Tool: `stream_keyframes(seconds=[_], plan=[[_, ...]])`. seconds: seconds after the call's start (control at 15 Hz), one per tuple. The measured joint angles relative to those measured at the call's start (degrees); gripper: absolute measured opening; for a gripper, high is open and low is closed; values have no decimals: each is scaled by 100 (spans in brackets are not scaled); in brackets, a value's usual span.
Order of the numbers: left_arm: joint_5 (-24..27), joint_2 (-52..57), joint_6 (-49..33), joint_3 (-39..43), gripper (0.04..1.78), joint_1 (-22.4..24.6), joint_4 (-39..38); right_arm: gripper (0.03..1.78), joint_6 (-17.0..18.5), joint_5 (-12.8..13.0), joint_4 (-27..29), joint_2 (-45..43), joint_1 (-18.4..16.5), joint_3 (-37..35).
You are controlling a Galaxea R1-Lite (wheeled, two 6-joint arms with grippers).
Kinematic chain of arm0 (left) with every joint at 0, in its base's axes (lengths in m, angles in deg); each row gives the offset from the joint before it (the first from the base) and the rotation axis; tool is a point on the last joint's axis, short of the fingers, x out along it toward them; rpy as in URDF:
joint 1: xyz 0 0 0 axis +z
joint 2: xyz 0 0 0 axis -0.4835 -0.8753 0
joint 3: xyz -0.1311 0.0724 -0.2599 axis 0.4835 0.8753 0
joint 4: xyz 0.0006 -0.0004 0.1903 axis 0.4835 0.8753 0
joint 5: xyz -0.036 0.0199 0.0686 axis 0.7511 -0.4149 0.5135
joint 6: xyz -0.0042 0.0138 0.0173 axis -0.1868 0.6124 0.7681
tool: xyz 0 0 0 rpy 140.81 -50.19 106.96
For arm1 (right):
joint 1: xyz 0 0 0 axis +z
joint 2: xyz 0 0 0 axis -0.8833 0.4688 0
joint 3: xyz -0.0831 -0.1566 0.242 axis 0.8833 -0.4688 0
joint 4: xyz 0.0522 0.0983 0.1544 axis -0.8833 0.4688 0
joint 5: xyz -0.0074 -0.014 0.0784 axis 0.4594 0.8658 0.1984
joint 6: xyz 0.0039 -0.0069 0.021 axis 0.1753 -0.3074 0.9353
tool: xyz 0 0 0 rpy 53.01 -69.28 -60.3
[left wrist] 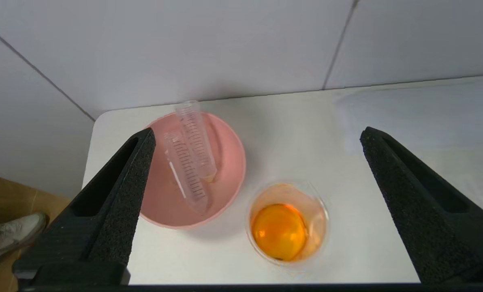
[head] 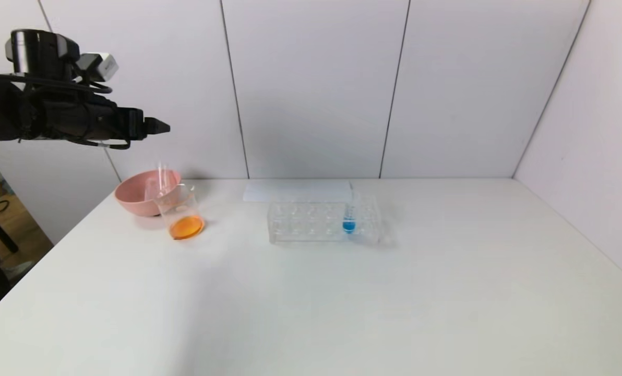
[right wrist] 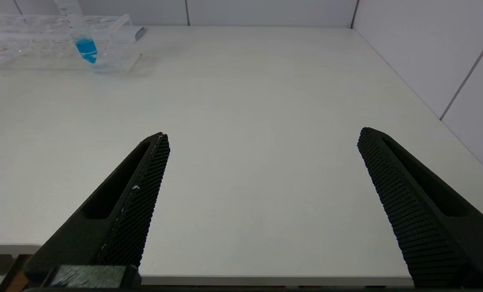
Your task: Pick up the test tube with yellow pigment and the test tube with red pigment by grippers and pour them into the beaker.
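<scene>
My left end effector point(left wrist: 257, 211) hangs released above the beaker point(left wrist: 287, 227) and pink bowl point(left wrist: 229, 142); lowering carelessly could tip the orange mix. Right end effector point(right wrist: 261, 211) released, idle.

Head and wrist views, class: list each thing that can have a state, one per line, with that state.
Beaker: upright, holding orange liquid.
Pink bowl: holds two emptied tubes, lying tilted.
Blue-liquid tube: upright in the rack.
Left claw: open, raised above the bowl.
Right claw: open, holding nothing.
</scene>
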Motion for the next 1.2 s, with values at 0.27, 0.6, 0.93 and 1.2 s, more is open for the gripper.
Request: stream_keyframes(seconds=[0.27,0.6,0.93,1.2], plan=[[469,1493,74,1150,176,-124,-5,170,-5,0,2,0,0,0],[1075,3552,87,2437,176,-182,48,170,-5,2,2,0,-2,-2],[1651,5741,87,3383,176,-313,179,170,-2,0,2,0,0,-2],[1957,7528,267,3647,176,-391,750,170,0,2,2,0,0,-2]])
